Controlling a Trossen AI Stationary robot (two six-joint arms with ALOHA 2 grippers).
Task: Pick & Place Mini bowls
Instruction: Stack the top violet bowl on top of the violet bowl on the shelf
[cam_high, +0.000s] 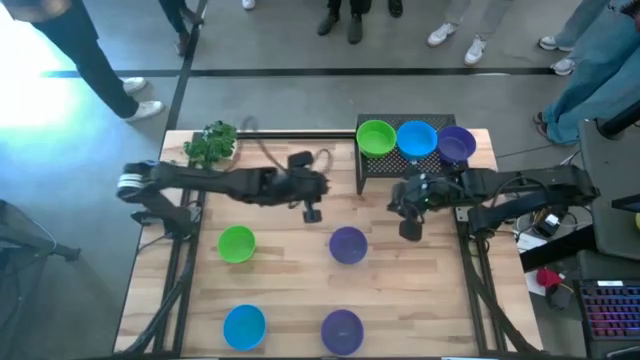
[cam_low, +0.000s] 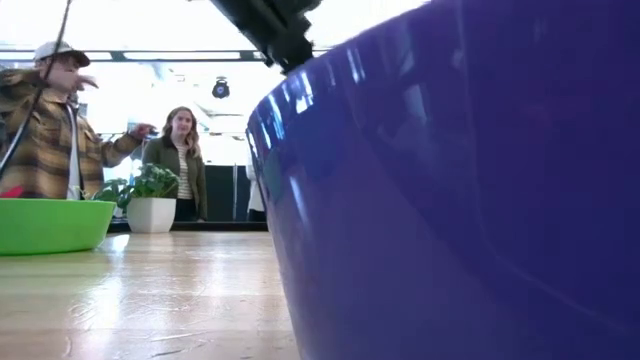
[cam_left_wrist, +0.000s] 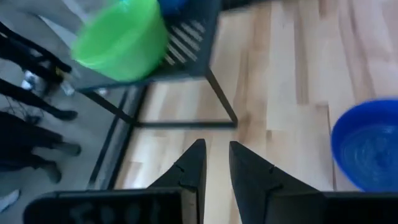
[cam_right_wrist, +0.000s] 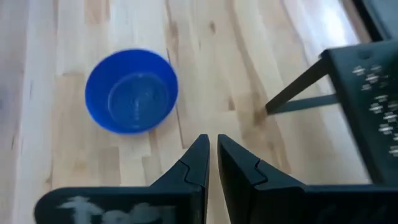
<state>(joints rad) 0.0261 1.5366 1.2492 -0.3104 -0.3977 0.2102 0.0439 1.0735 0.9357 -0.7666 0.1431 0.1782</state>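
Observation:
Three mini bowls sit on top of the dark rack (cam_high: 372, 172) at the table's far right: green (cam_high: 376, 137), blue (cam_high: 417, 138) and purple (cam_high: 456, 143). Several more rest on their bases on the table: green (cam_high: 237, 243), purple (cam_high: 347, 244), blue (cam_high: 244, 325) and purple (cam_high: 342, 330). My left gripper (cam_high: 312, 212) hangs empty over the table's middle, left of the rack, fingers slightly apart. My right gripper (cam_high: 410, 228) is in front of the rack's near edge, shut and empty (cam_right_wrist: 213, 146). The middle purple bowl (cam_right_wrist: 132, 90) lies ahead of it.
A small leafy plant (cam_high: 211, 143) stands at the far left corner. The rack's thin legs (cam_left_wrist: 221, 99) stand on the wood between the two grippers. People stand beyond the far edge (cam_low: 175, 160). The near purple bowl (cam_low: 450, 200) fills most of the low view.

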